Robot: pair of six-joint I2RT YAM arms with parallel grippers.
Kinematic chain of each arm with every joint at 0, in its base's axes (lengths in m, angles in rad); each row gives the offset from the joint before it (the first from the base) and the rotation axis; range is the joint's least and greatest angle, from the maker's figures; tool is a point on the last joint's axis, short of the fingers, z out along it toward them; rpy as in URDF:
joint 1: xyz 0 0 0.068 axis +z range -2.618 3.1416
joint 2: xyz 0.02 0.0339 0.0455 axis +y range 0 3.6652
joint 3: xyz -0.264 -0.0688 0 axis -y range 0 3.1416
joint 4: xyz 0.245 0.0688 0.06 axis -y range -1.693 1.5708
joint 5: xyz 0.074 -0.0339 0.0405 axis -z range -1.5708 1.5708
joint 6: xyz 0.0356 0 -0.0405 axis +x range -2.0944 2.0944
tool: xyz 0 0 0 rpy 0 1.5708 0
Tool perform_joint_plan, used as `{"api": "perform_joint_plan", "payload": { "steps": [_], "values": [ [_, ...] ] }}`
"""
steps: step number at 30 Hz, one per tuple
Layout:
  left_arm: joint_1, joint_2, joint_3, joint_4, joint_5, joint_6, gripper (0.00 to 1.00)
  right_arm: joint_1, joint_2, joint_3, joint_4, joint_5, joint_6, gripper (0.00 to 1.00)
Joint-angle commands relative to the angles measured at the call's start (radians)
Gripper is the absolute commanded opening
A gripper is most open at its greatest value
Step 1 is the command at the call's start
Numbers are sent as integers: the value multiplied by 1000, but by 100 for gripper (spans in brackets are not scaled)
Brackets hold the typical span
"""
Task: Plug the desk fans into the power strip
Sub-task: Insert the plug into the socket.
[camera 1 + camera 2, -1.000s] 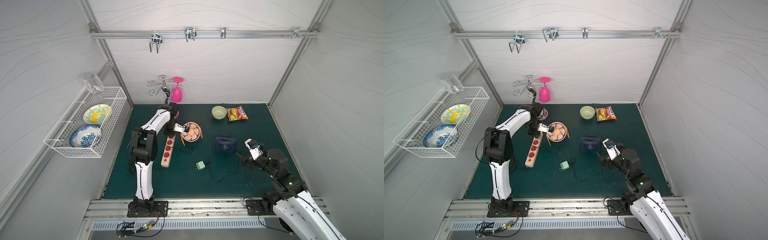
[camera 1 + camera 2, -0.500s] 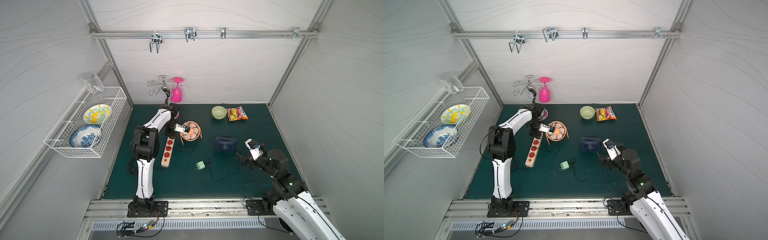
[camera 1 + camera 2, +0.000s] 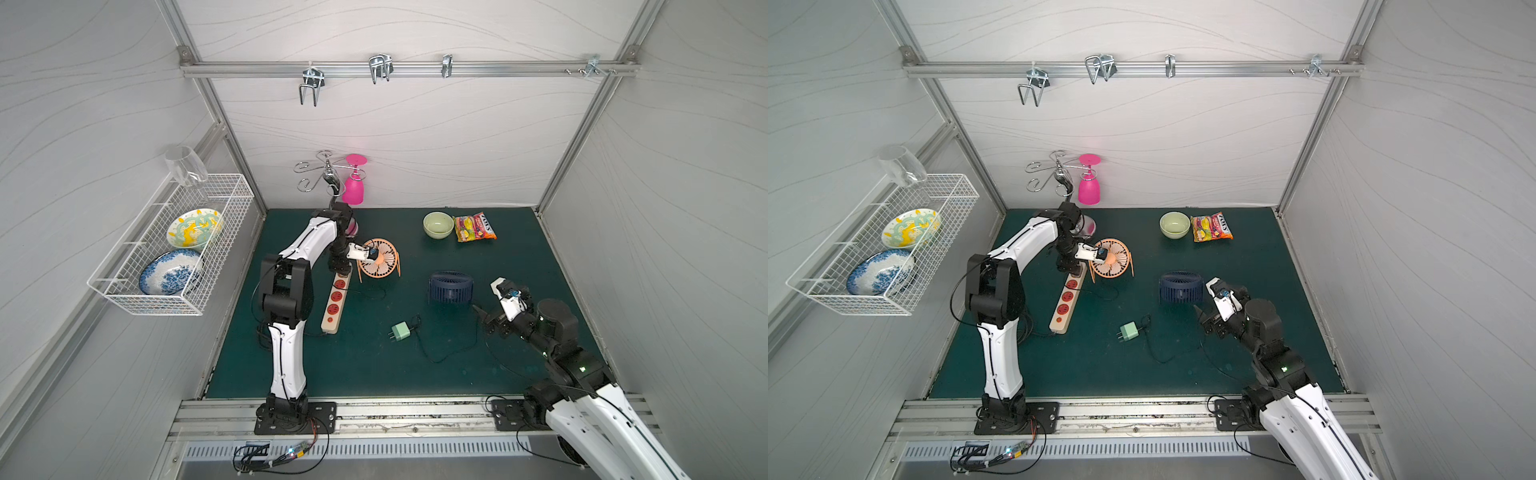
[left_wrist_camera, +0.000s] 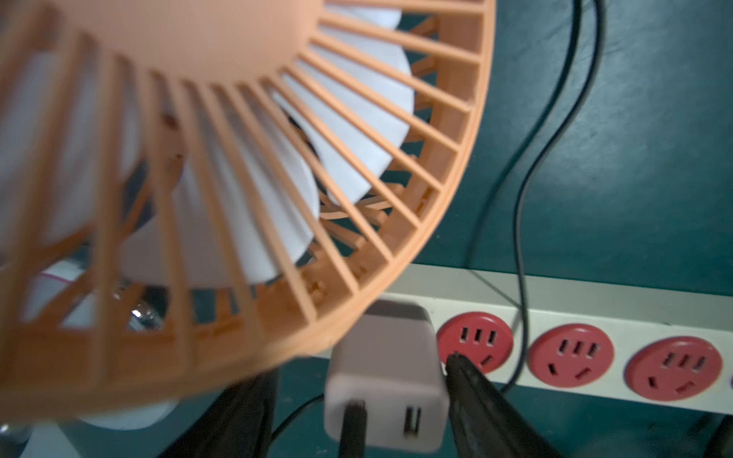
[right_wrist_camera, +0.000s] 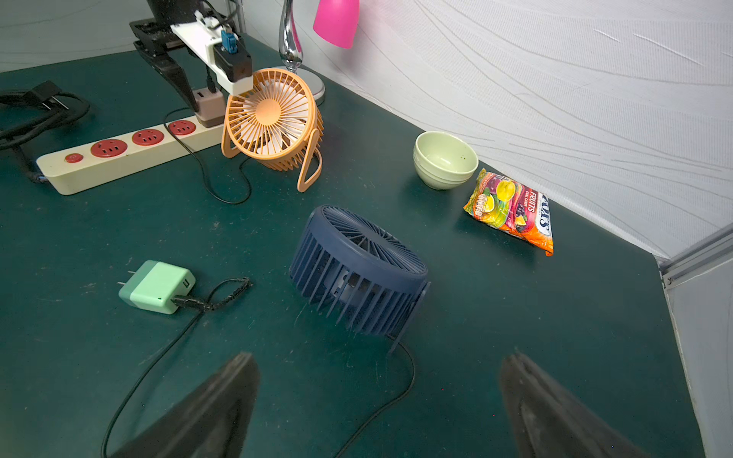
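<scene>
The cream power strip (image 3: pixel 334 305) (image 3: pixel 1064 309) lies on the green mat, with its red sockets facing up. A pale adapter (image 4: pixel 384 380) (image 5: pixel 208 105) stands in its far-end socket, and a black cord runs from it toward the orange desk fan (image 3: pixel 378 257) (image 5: pixel 271 115). That fan stands right beside that end. My left gripper (image 4: pixel 357 368) (image 3: pixel 340 266) straddles the adapter with jaws open. One finger (image 4: pixel 476 396) is at the adapter's side and the other stands clear of it. My right gripper (image 5: pixel 380 357) (image 3: pixel 488 316) hangs open and empty near the blue fan (image 3: pixel 451 286).
A mint-green adapter (image 3: pixel 400 332) (image 5: pixel 156 285) lies loose on the mat, its cord curling toward the blue fan. A green bowl (image 3: pixel 438 224) and a snack bag (image 3: pixel 474 227) sit at the back. A pink cup on its rack (image 3: pixel 354 189) stands behind my left arm.
My left gripper's jaws have spread apart around the plugged-in adapter and let it go. The left elbow has shifted slightly. My right arm has not moved.
</scene>
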Motion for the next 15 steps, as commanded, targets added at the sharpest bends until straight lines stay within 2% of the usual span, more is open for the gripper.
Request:
{"api": "perform_joint_plan", "payload": {
  "steps": [1, 8, 15],
  "values": [
    [7, -60, 74, -79, 63, 0, 73, -6, -11, -3, 10, -5, 8, 99],
    [17, -149, 73, -128, 123, -65, 73, -6, -12, 0, 5, -4, 7, 99],
    [41, -289, -57, -36, 172, -206, 74, -5, -8, -2, 4, -17, 13, 99]
  ]
}}
